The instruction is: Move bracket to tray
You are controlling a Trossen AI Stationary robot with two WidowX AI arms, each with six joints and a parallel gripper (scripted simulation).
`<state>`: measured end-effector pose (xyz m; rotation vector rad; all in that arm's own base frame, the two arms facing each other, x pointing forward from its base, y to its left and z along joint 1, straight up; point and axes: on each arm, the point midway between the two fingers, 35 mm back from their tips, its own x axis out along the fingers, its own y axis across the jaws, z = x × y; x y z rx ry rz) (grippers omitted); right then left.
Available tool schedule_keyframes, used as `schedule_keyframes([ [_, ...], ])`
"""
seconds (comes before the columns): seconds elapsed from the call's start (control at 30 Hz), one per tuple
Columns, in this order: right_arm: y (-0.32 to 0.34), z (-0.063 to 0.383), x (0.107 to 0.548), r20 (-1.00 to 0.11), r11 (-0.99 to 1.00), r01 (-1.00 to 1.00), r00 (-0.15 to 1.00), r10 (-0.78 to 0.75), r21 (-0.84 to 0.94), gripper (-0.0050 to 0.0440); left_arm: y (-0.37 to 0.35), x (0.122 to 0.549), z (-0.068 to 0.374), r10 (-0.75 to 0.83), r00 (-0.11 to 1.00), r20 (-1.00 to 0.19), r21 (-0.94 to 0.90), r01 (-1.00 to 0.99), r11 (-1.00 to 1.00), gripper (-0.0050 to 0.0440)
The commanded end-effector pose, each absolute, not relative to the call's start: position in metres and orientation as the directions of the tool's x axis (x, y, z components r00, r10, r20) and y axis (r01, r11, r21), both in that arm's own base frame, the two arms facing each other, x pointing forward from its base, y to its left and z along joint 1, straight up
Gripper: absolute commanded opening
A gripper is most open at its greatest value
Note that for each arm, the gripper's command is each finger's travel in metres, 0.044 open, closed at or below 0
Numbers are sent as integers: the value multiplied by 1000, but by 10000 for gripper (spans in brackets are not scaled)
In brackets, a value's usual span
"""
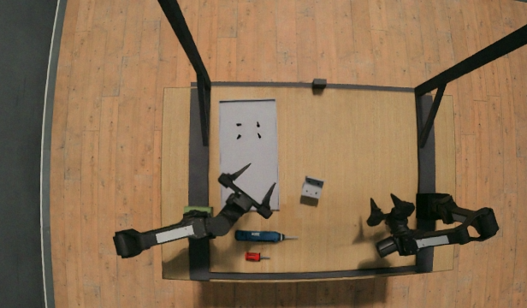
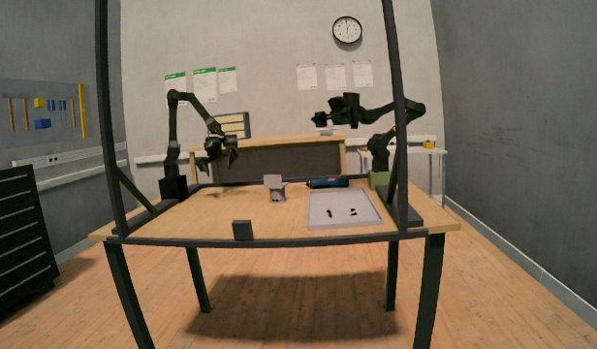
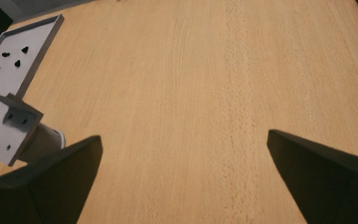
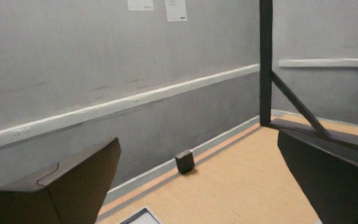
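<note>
The grey bracket (image 1: 311, 187) (image 2: 274, 186) sits on top of the joint module, which stands upright near the middle of the table. In the left wrist view the bracket (image 3: 5, 127) is at the left edge with the module's cylinder (image 3: 42, 142) under it. The grey tray (image 1: 248, 154) lies flat and holds several small black screws (image 1: 248, 130). My left gripper (image 1: 381, 198) (image 3: 185, 140) is open and empty, pointing down above the table, well to one side of the bracket. My right gripper (image 1: 262, 174) (image 2: 318, 117) is wide open and empty, held high over the tray's near end.
A blue screwdriver (image 1: 263, 235) and a small red one (image 1: 255, 257) lie near the table edge by the right arm's base. A small black cube (image 1: 319, 82) sits at the opposite edge. A green block (image 1: 198, 210) is by the right arm's base. Black frame posts stand at the corners.
</note>
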<state>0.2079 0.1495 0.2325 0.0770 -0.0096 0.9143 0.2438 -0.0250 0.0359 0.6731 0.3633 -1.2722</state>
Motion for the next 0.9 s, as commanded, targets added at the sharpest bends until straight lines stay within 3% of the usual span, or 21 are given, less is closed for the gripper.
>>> schedule_keyframes([
  [0.0,149,238,208,52,608,-792,610,791,54,440,-24,247,40,-748,286,-600,279,950,139,440],
  [0.63,149,242,209,54,611,-790,613,789,48,440,-23,248,42,-741,289,-606,284,949,138,440],
  [0.87,144,232,228,-74,661,-746,657,750,78,440,-26,257,59,-656,294,-695,214,956,202,440],
])
